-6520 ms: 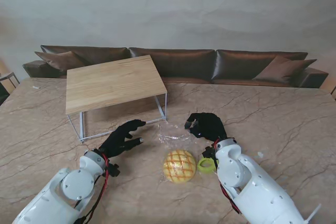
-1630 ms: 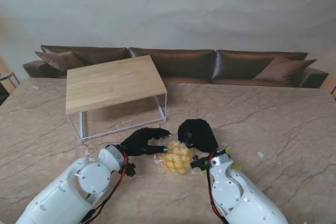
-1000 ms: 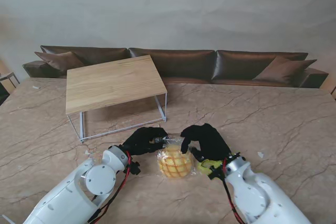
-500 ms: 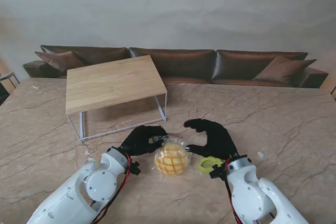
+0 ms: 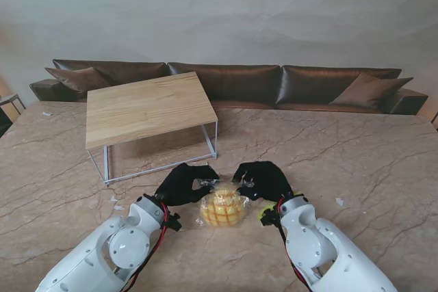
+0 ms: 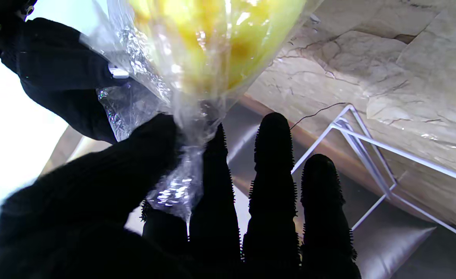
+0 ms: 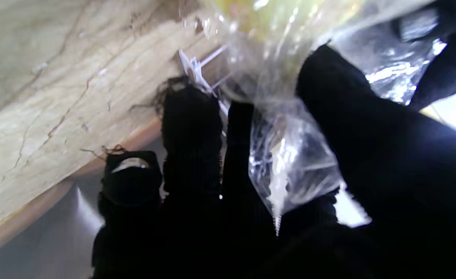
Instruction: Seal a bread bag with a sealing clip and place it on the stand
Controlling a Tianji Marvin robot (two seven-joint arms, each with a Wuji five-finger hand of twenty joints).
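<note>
Left hand (image 5: 183, 182): my fingers pinch the bread bag (image 5: 220, 206) neck, gathering it for the clip.
Right hand (image 5: 260, 178): pinches the neck's other side.

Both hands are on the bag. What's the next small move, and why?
Probably gather the bag's open top into a tight neck. Both the left hand and right hand pinch the clear bread bag at its far edge, with the plastic loose and crumpled between thumb and fingers in the wrist views. The yellow-green clip lies on the table by the right wrist, not yet picked up.
</note>
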